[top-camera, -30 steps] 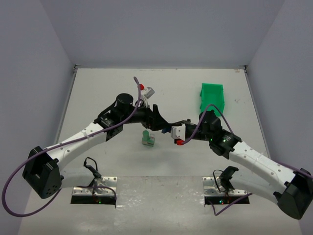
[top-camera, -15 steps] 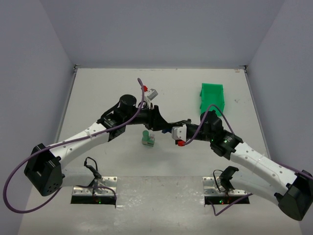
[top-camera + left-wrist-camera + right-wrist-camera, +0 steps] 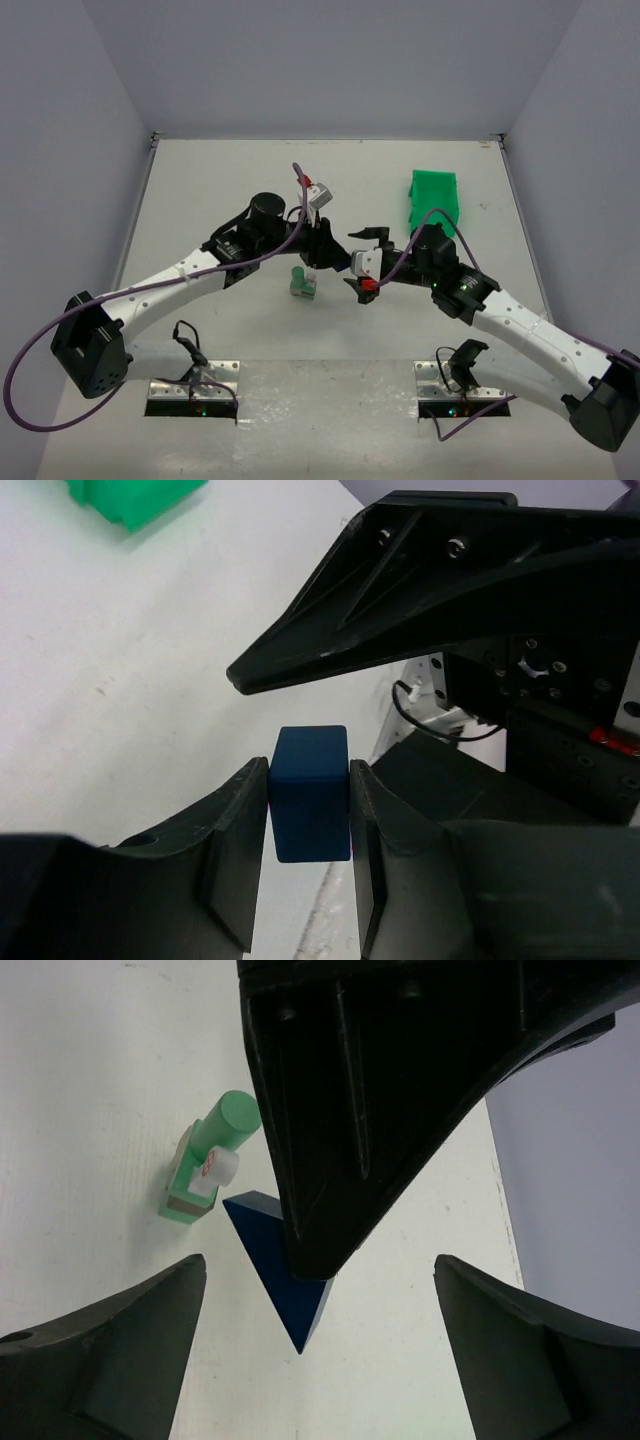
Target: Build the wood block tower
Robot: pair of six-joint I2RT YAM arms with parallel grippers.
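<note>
White table (image 3: 200, 190), grey walls (image 3: 330, 60) on 3 sides. The right gripper (image 3: 318, 1265) stands wide and empty around the dark blue wedge (image 3: 311, 810), which the left gripper (image 3: 308, 778) pinches across its 2 triangular faces. The started tower (image 3: 302, 283) (light green pieces) stands just beside and lower, nearest the left arm.

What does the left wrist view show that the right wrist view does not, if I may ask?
Only the left wrist view shows the green bin and the left gripper shut on the dark blue wedge, seen as a rectangular face. Only the right wrist view shows the block tower standing on the table, the wedge's triangular face, and the right gripper open around it without touching. Both show the wedge, the table, and a finger of the other arm's gripper close to the wedge.
</note>
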